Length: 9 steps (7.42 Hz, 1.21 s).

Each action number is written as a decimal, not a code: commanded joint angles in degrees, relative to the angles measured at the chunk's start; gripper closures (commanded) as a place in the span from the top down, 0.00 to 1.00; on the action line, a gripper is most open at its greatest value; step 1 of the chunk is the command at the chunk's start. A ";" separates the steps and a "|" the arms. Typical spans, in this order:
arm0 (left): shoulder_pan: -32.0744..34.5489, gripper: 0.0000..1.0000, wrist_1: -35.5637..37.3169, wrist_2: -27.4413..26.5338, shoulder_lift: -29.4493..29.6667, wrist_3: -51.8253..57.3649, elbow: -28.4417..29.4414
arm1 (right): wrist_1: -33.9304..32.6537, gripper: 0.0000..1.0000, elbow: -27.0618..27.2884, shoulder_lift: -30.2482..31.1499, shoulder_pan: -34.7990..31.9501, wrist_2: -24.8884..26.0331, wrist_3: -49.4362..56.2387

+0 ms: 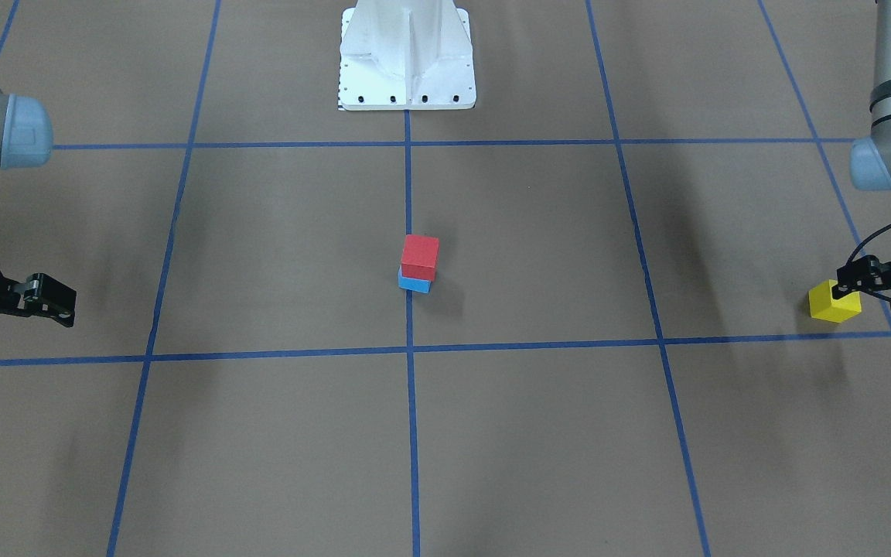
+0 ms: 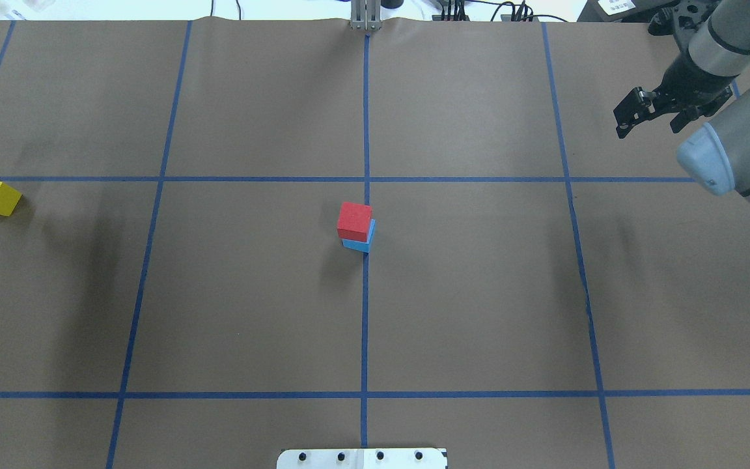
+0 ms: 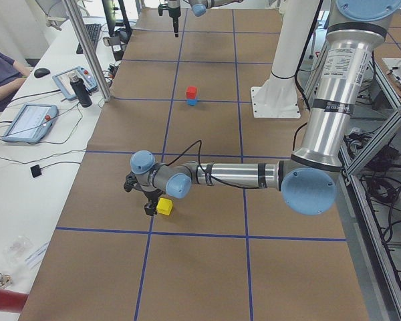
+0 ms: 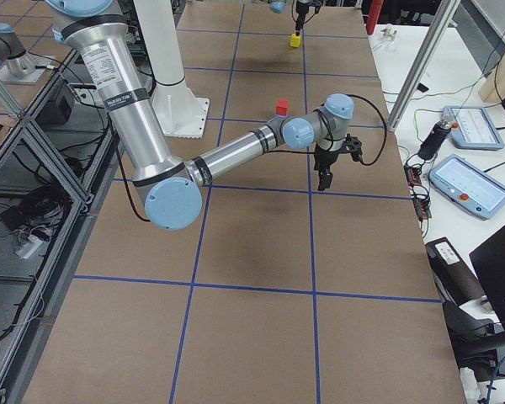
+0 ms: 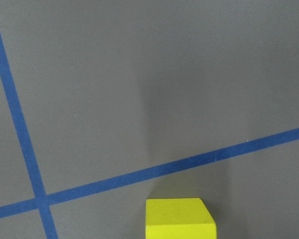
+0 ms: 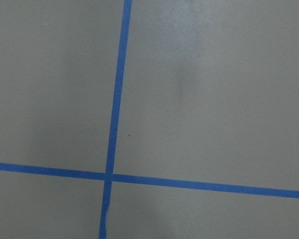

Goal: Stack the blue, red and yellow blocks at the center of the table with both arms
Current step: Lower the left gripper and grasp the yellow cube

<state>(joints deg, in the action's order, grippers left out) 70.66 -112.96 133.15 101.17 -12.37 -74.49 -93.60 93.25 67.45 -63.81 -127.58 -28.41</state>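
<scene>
Front-facing view: red (image 1: 420, 255) sits on blue (image 1: 413, 284) at the centre tape line, so two of three tiers are done. Yellow (image 1: 834, 302) is still well apart from the stack, at the table's end on the robot's left, and looks to be resting on the paper. Left gripper (image 1: 848, 288) is right at yellow with a finger over its top edge, but it's open and not pinching the block. Right gripper (image 1: 55, 300) hangs at the opposite end, holds nothing, and its fingers look spread. My read of what's left: secure yellow, carry it to centre, set it on red. The overhead view adds that blue pokes out from under red on one side, so the stack is a bit offset, which may matter for the last placement; it also crops the left gripper to a sliver at the frame edge. The left wrist view shows only yellow at the bottom edge near a tape line (image 5: 20, 129), with no fingers in frame. The right wrist view shows nothing but tape and paper.
</scene>
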 commanded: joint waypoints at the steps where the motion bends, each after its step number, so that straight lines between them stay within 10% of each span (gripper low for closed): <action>1: -1.30 1.00 -0.07 -0.08 0.00 -1.34 0.13 | 0.00 0.99 0.00 0.05 0.00 -0.03 -0.06; 7: -3.59 0.99 -7.45 -0.52 -0.09 -2.22 5.58 | 0.00 0.99 0.09 0.05 0.00 0.06 -0.42; 8: -3.68 0.75 -7.45 -0.44 -0.18 -3.01 4.97 | 0.00 0.99 0.17 -0.04 -0.09 -0.03 -0.24; 9: -3.68 0.17 -7.37 -0.70 -0.18 -4.49 3.57 | 0.00 0.99 0.18 -0.04 0.00 -0.03 -0.33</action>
<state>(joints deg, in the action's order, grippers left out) 67.04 -120.26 132.62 101.01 -15.43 -69.68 -93.60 93.39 67.44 -63.83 -127.58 -28.73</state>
